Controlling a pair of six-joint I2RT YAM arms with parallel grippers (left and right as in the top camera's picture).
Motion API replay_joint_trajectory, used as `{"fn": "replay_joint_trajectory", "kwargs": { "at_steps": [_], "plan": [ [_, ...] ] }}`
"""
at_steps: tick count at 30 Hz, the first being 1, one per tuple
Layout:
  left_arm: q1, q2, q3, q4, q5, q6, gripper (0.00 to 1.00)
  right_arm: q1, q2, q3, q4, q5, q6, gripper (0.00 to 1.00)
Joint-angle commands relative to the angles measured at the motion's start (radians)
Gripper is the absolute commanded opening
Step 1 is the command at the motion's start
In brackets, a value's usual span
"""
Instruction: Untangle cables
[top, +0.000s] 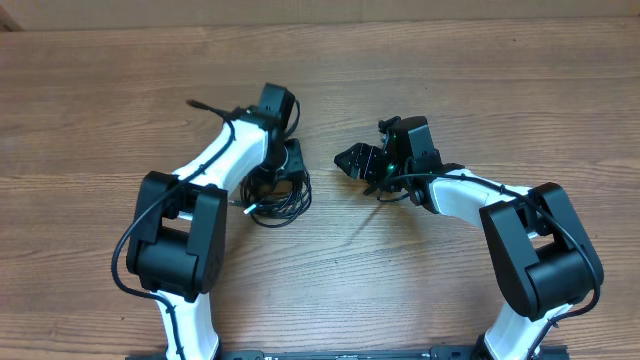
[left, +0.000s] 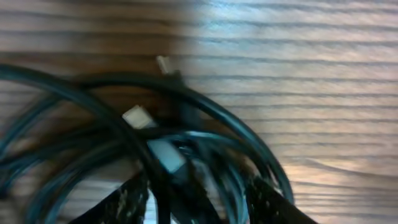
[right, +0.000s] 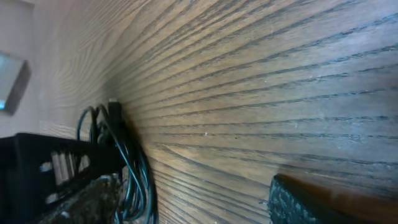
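Found the cables (left: 186, 134) right between the fingers (left: 124, 202) of the left gripper (left: 198, 193), crossed over each other in many loops, with pale plug ends (left: 138, 116) just beyond the fingertips. Saw these fingers standing partly apart around the strands; could not tell a real grip from a mere straddle. Found the fingers (right: 298, 202) of the right gripper (right: 193, 198) spread wide, with nothing between them, only bare table (right: 261, 93) ahead. Spotted the same bundle well off to one side of that gripper, out past its other finger, next to the left arm (top: 215, 160). Judged the task hardly begun: no cord pulled free and laid alone, all loops gathered in one heap under the left gripper. Judged nearly everything left to do: finding one plug end, drawing its cord out of the heap, then laying every cord apart from the others.
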Motion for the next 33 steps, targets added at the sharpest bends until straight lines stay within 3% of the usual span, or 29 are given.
{"fn": "replay_joint_trajectory", "kwargs": {
  "at_steps": [1, 6, 10, 14, 18, 22, 29, 33],
  "plan": [
    [-0.036, 0.004, -0.031, 0.096, 0.209, 0.061, 0.52, -0.001, 0.016, -0.012, -0.016, 0.035, 0.004, 0.7],
    [-0.067, 0.004, -0.025, 0.27, 0.547, 0.266, 0.79, -0.047, 0.006, -0.012, -0.063, 0.035, 0.042, 0.65],
    [-0.061, 0.003, 0.019, 0.285, 0.659, 0.286, 0.83, -0.124, -0.002, -0.012, -0.135, 0.013, 0.058, 0.59],
    [-0.056, 0.003, 0.142, 0.137, 0.684, 0.382, 0.86, -0.193, -0.002, -0.012, -0.186, -0.018, 0.062, 0.58],
    [-0.063, 0.003, 0.315, -0.108, 0.505, 0.439, 0.91, -0.22, -0.001, -0.012, -0.201, -0.017, 0.078, 0.62],
    [-0.064, 0.003, 0.426, -0.287, 0.233, 0.416, 0.85, -0.22, -0.001, -0.012, -0.201, -0.018, 0.078, 0.64],
    [-0.061, 0.006, 0.425, -0.446, 0.0, 0.325, 0.81, -0.219, -0.001, -0.012, -0.201, -0.022, 0.078, 0.65],
    [-0.061, 0.006, 0.386, -0.457, -0.015, 0.296, 0.77, -0.218, -0.001, -0.012, -0.203, -0.029, 0.077, 0.64]
  ]
}}
